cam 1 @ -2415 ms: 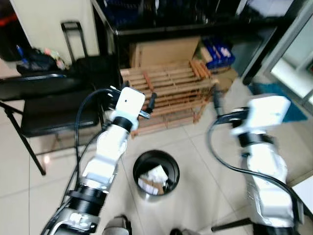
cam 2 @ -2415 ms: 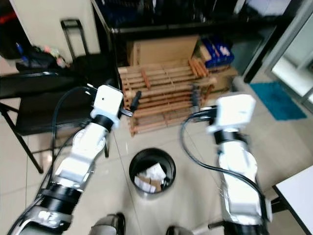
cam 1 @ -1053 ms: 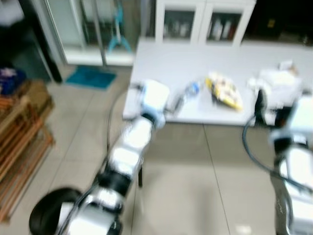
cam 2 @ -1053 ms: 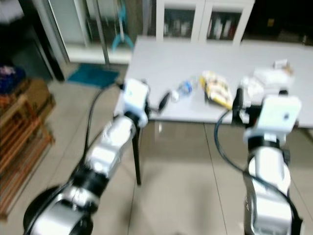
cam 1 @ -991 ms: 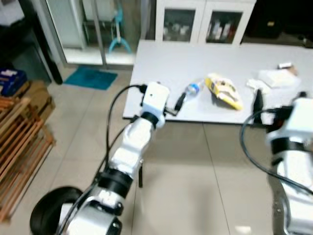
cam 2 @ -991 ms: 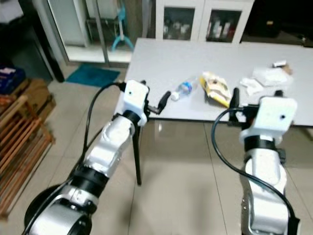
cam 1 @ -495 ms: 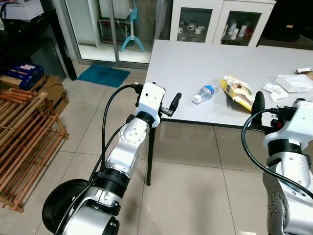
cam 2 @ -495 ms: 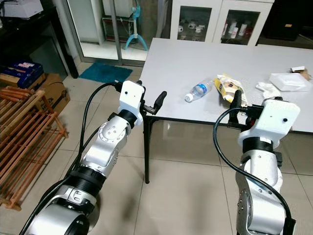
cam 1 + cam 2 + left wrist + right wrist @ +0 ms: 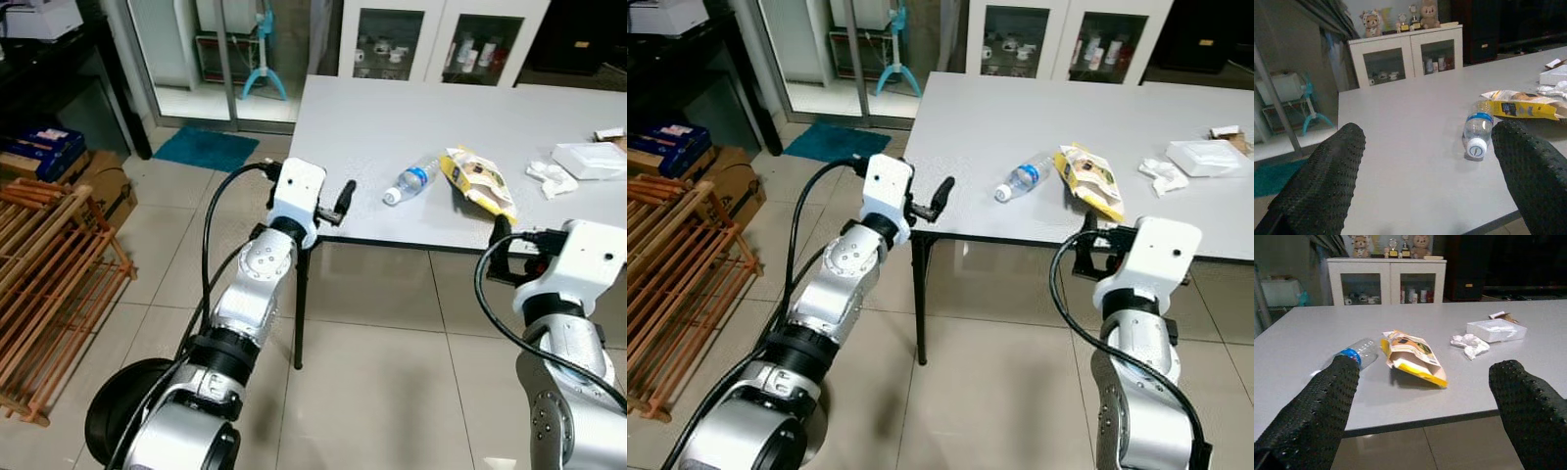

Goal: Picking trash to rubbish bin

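A clear plastic bottle (image 9: 411, 182) with a blue label lies on its side on the white table (image 9: 392, 117). Beside it lies a torn yellow snack bag (image 9: 478, 183). Farther right are a crumpled tissue (image 9: 549, 177) and a white box (image 9: 591, 160). My left gripper (image 9: 343, 199) hovers at the table's near left edge, open and empty, with the bottle (image 9: 1477, 128) ahead between its fingers. My right gripper (image 9: 500, 230) is open at the table's front edge, just below the bag (image 9: 1413, 356). The black rubbish bin (image 9: 118, 421) stands on the floor at lower left.
A wooden slatted rack (image 9: 49, 284) and a cardboard box (image 9: 108, 201) stand on the left. A white glass-door cabinet (image 9: 431, 44) is behind the table. Pale floor tiles (image 9: 392, 392) lie open between me and the table.
The view swung from the bin and rack to the table and steadied. My right gripper has dropped slightly to the table's front edge; the left moved too, rising slightly.
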Motion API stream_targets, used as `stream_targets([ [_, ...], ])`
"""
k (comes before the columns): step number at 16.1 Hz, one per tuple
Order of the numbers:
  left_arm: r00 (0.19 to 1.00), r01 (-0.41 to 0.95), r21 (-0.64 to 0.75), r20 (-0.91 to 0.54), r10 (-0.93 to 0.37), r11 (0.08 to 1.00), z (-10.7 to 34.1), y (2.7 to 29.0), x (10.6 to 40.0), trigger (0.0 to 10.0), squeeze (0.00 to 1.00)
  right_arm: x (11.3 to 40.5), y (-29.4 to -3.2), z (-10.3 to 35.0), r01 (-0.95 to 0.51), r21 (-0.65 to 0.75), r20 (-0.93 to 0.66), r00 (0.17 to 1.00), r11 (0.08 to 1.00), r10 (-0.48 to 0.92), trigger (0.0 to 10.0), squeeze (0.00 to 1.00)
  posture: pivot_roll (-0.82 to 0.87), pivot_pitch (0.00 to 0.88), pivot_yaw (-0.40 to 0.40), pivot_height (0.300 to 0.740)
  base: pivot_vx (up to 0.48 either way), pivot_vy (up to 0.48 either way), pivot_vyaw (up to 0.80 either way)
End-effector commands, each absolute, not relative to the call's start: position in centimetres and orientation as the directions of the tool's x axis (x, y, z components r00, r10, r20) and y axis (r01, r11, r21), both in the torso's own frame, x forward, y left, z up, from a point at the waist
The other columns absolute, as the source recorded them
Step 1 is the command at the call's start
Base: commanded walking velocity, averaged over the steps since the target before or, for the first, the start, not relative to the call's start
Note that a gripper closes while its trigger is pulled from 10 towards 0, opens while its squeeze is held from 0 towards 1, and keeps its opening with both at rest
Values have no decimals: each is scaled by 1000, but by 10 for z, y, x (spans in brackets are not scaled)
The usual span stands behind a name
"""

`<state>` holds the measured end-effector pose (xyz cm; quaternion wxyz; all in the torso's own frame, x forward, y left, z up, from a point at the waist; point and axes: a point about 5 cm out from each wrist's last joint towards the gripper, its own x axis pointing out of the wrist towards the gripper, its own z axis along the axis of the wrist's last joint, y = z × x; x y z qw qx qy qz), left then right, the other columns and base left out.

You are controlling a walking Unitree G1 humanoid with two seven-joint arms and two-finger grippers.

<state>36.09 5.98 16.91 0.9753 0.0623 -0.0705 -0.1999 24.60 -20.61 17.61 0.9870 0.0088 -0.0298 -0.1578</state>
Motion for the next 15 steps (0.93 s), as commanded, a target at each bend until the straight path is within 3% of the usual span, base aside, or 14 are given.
stream_targets([
  [1,916,371,143,103,-387,917,171,61,363,10000,0,247,-209,177,329,27,46,943,944,-330,10000,0,87,62,-5,740,0,0,0],
  [2,917,371,141,103,-386,918,171,62,363,10000,0,247,-206,180,277,2,74,958,961,-276,10000,0,91,65,-5,740,0,0,0],
  [4,918,369,142,101,-384,919,171,62,364,10000,0,249,-203,182,275,48,89,956,960,-279,10000,0,94,67,-9,740,0,0,0],
  [6,918,371,145,90,-386,917,168,61,363,10000,0,250,-202,183,297,-5,110,949,955,-295,10000,0,98,74,-10,740,0,0,0],
  [12,926,362,149,51,-373,920,163,76,362,10000,0,243,-191,172,259,3,65,964,966,-259,10000,0,125,170,17,740,0,0,0],
  [15,913,394,147,52,-405,907,163,75,359,10000,0,243,-188,171,252,-6,64,966,968,-251,10000,0,125,176,24,740,0,0,0],
])
